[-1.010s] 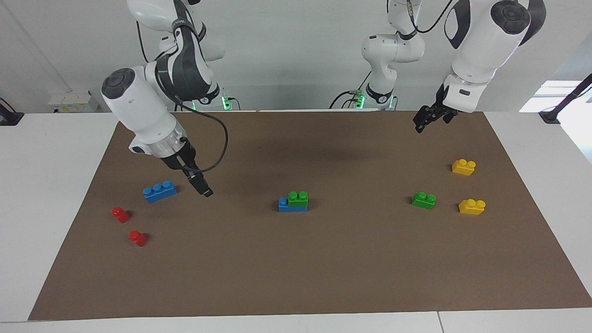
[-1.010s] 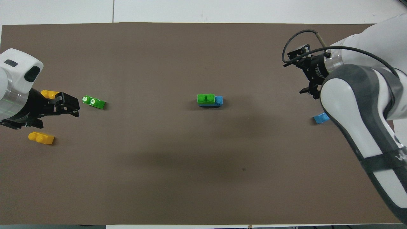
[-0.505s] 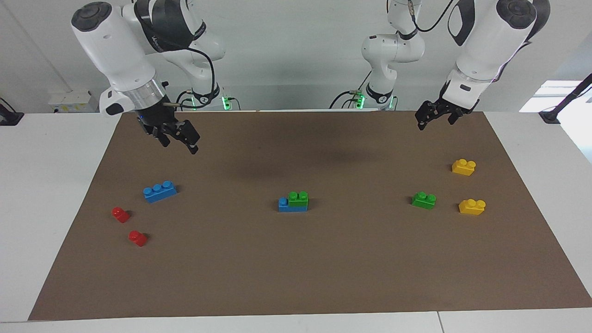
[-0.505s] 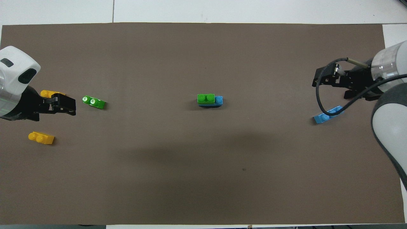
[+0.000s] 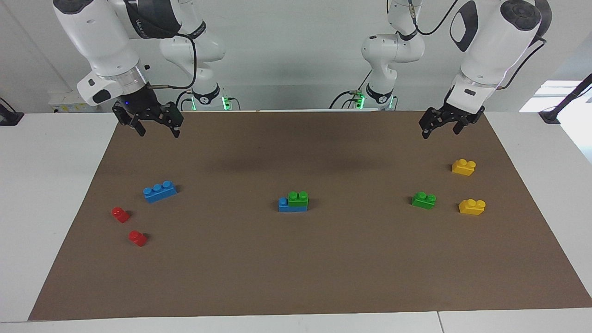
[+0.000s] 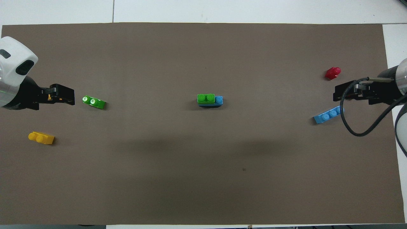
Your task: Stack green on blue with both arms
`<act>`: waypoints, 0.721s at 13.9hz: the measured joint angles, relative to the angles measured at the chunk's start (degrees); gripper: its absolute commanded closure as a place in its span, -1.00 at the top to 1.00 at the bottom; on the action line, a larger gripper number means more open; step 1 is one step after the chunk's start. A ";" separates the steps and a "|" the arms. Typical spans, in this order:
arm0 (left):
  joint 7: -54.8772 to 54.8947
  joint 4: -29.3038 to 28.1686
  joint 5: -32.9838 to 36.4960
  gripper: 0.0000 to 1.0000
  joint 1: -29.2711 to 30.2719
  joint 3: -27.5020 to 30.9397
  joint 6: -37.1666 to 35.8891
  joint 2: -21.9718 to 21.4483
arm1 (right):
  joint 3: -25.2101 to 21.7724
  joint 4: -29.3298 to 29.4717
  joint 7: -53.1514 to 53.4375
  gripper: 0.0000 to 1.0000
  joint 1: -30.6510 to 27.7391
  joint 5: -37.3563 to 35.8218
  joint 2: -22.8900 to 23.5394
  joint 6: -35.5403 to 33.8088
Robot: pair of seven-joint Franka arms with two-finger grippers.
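Right pincer (image 5: 154,121), jaws apart, empty, raised over the brown mat (image 5: 296,268) at the robots' edge. Left pincer (image 5: 443,121), likewise open, empty. Mid-mat: green brick (image 5: 298,198) seated on blue brick (image 5: 292,206). Spare green brick (image 5: 423,200) toward left arm's end; spare blue brick (image 5: 159,191) toward right arm's end. No legible writing.

Green brick (image 5: 298,198) sits stacked on blue brick (image 5: 292,205).

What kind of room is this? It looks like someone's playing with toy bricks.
Most likely a robotics lab: two white arms stand at a table with a brown mat, and toy bricks lie spread out as practice pieces.
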 measured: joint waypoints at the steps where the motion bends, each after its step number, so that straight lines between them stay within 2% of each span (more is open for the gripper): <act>1: 0.01 0.48 0.00 1.00 0.02 0.01 0.05 0.04 | -0.01 0.00 -0.13 1.00 -0.20 -0.39 -0.04 -0.36; 10: 4.31 2.11 0.00 1.00 0.12 0.03 0.95 -0.39 | -0.01 -0.08 -0.26 1.00 -0.33 -1.71 -0.31 -0.95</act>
